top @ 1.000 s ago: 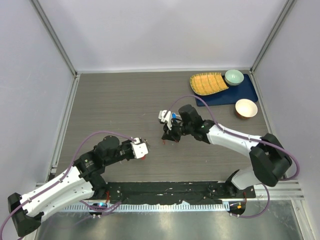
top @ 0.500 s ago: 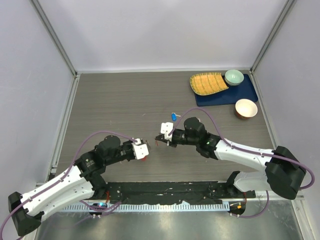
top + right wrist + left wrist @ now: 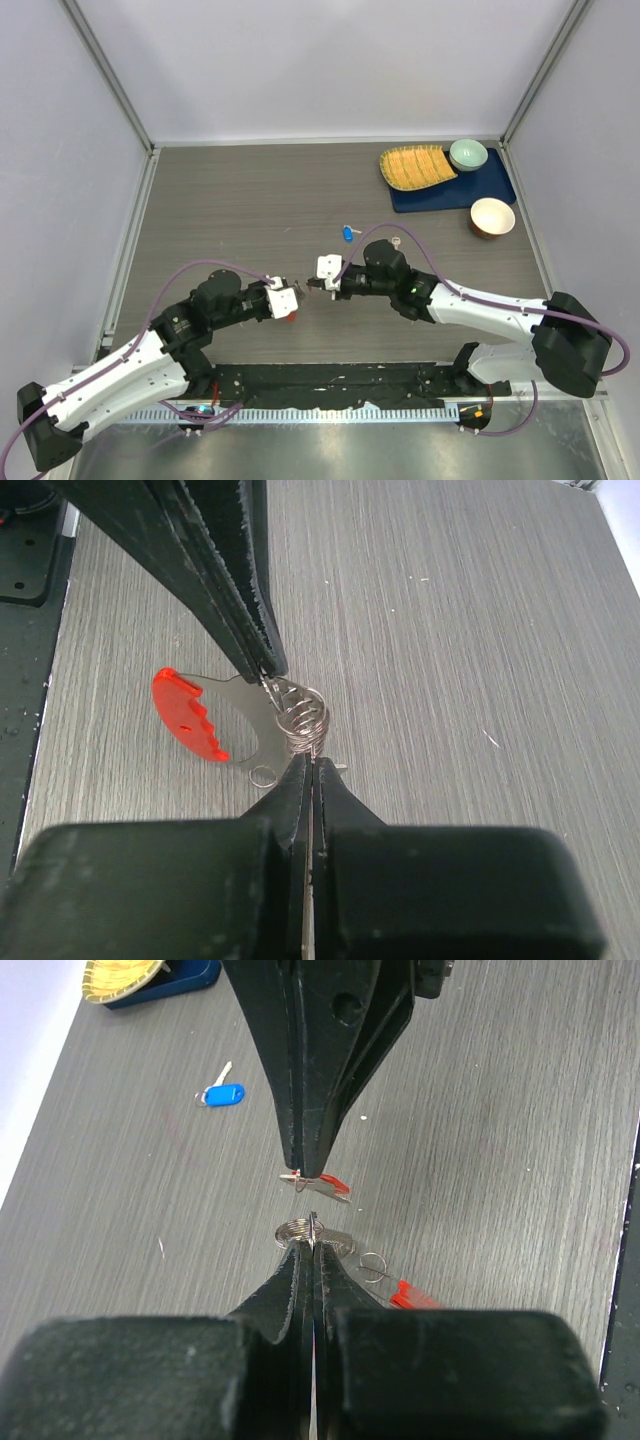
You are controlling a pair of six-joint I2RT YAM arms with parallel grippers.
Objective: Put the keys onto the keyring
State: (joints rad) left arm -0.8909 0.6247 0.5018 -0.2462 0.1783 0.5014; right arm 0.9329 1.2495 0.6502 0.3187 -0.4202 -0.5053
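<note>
Keyring point(image 3: 303, 1231), red key point(image 3: 326, 1186) held above grey wood-grain table point(image 3: 230, 200) between pale walls point(image 3: 320, 70).

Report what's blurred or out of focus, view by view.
Left wrist: the left gripper body up close is a blurred black mass, while the keyring coil at its tips is sharp. Right wrist: likewise, the right gripper body is soft and the coil crisp. Top external: even light, all in focus.

Shiny metal keyring point(image 3: 303, 720), smooth red plastic fob point(image 3: 186, 713), matt wood-grain table point(image 3: 460, 630).

Keyring point(image 3: 292, 1231) between left tool point(image 3: 313, 1246), right tool point(image 3: 305, 1172) (tips facing); loose key point(image 3: 222, 1094) behind.
</note>
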